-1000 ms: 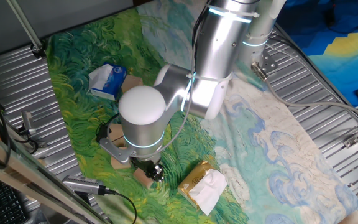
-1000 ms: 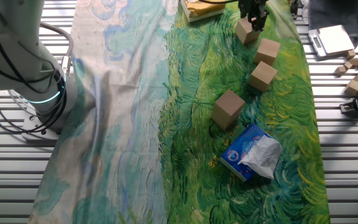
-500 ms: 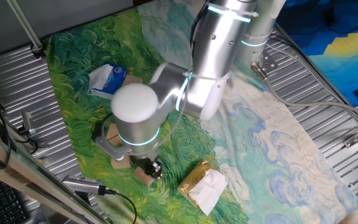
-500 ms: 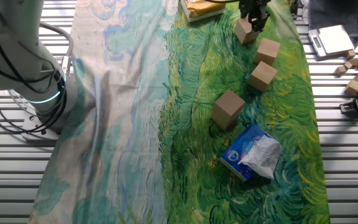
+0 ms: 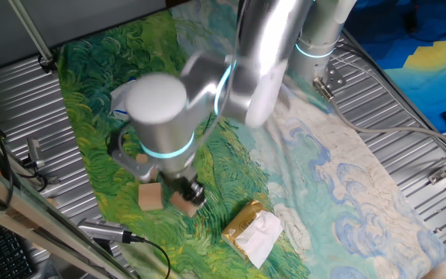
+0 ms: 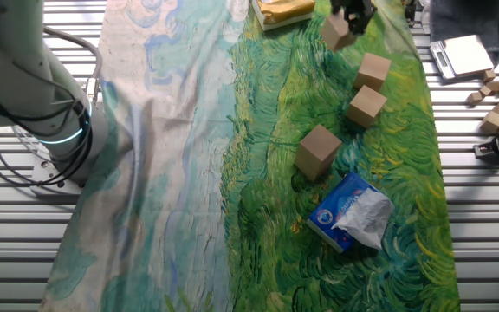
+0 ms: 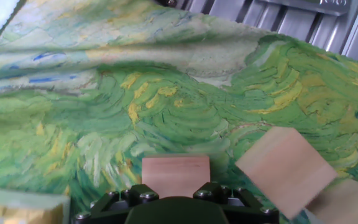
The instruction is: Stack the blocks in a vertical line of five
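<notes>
Clamped on one of the wooden blocks (image 6: 334,31), the claw (image 6: 352,16) holds it raised clear of the painted cloth (image 6: 267,156) at the far edge of the other fixed view. In the hand view that held block (image 7: 176,176) sits between the dark fingers (image 7: 138,194), its top face showing just above them, with green and yellow brush strokes of the cloth below. In one fixed view the same block (image 5: 183,202) hangs under the claw (image 5: 190,192), blurred arm above it.

Three more blocks stand on the cloth in the other fixed view, in a loose row running from far to near: one (image 6: 373,69) just right of the claw, the next (image 6: 366,105) close beside it, and a third (image 6: 319,151) a little apart, nearer. A fifth block I cannot make out for certain there. In one fixed view a block (image 5: 150,196) lies on the cloth just left of the held one.

A blue-and-white packet (image 6: 351,211) lies near the third block, on its near side. A yellow packet with white tissue (image 5: 254,229) lies right of the claw in one fixed view. The cloth covers a ribbed metal counter (image 6: 483,217).
</notes>
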`<state>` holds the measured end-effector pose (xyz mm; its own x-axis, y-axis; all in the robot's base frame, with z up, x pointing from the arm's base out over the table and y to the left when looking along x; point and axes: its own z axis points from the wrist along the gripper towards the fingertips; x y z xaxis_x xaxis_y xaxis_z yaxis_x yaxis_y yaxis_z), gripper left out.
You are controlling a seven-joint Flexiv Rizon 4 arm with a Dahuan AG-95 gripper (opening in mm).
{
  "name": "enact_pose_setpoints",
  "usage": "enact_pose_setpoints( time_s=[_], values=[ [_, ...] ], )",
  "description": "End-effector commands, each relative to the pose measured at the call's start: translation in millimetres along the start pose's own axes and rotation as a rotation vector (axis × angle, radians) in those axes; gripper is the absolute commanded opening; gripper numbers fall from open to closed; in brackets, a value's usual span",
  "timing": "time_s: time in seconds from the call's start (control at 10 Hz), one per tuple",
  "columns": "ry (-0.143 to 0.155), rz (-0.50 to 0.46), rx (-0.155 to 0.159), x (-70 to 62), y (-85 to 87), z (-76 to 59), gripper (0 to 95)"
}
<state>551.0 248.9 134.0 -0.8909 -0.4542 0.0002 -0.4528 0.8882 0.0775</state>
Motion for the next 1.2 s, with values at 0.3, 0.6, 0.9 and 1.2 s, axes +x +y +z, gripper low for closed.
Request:
enact_pose_setpoints(
  time_s=[0.3, 0.6, 0.9, 1.2],
  values=[
    [0.011, 0.002, 0.002, 2.7, 2.7, -4.6, 0.0],
    [0.057, 0.01, 0.0, 2.2, 3.3, -4.9, 0.0],
    [0.072, 0.108, 0.045, 2.2, 3.3, -4.9, 0.0],
    [0.065, 0.179, 0.055, 2.2, 3.3, -4.9, 0.0]
  ],
)
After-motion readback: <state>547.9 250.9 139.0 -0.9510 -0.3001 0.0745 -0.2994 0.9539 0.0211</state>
